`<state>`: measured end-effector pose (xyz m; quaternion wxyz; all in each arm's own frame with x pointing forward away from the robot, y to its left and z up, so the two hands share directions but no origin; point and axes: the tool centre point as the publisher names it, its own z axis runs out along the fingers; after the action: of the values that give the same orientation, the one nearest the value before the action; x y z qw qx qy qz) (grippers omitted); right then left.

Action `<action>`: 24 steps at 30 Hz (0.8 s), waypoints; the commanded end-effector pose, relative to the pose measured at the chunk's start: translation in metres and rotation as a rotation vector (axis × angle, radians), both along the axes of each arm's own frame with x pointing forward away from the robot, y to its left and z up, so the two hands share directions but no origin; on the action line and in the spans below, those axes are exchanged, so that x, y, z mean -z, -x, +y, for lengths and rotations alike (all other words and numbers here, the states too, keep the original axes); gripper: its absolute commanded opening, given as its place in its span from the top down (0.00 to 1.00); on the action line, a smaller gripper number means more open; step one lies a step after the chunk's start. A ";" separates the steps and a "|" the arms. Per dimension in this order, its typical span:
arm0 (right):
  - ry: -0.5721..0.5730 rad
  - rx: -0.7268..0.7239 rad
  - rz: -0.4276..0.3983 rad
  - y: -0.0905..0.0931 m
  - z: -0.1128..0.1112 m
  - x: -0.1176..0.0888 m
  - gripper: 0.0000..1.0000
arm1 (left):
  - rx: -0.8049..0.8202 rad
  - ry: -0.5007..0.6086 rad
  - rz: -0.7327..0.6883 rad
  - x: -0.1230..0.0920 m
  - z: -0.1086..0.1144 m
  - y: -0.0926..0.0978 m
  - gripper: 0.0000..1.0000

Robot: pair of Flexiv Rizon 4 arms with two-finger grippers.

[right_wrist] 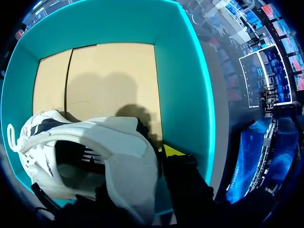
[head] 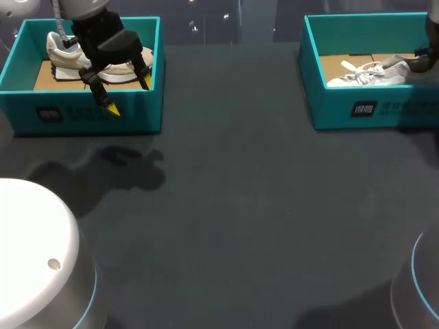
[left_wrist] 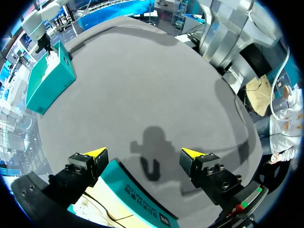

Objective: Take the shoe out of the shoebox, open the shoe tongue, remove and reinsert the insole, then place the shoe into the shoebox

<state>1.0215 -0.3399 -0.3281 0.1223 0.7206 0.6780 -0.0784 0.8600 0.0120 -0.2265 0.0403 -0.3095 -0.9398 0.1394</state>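
table (head: 233, 219): matt, dark grey | right shoebox (head: 329, 103): smooth teal card, plain brown floor | white shoe (head: 374, 74): smooth upper

The big dark grey tabletop (head: 260, 205) is flat and smooth, with a dull look. A soft dark shadow (head: 130, 168) lies on it near the left side. Tiny bright spots of light (head: 195, 26) shine at its far edge.
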 end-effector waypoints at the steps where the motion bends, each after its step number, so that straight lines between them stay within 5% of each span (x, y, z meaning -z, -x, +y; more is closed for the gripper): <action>1: -0.015 -0.003 0.011 -0.004 -0.001 0.009 1.00 | 0.001 -0.002 0.000 0.000 0.000 0.000 0.00; 24: -0.072 0.032 0.056 -0.002 -0.007 0.039 1.00 | 0.001 -0.002 0.000 0.000 0.000 0.000 0.00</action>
<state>1.0198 -0.3470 -0.3637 0.0786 0.7328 0.6718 -0.0744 0.8600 0.0120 -0.2265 0.0403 -0.3095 -0.9398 0.1394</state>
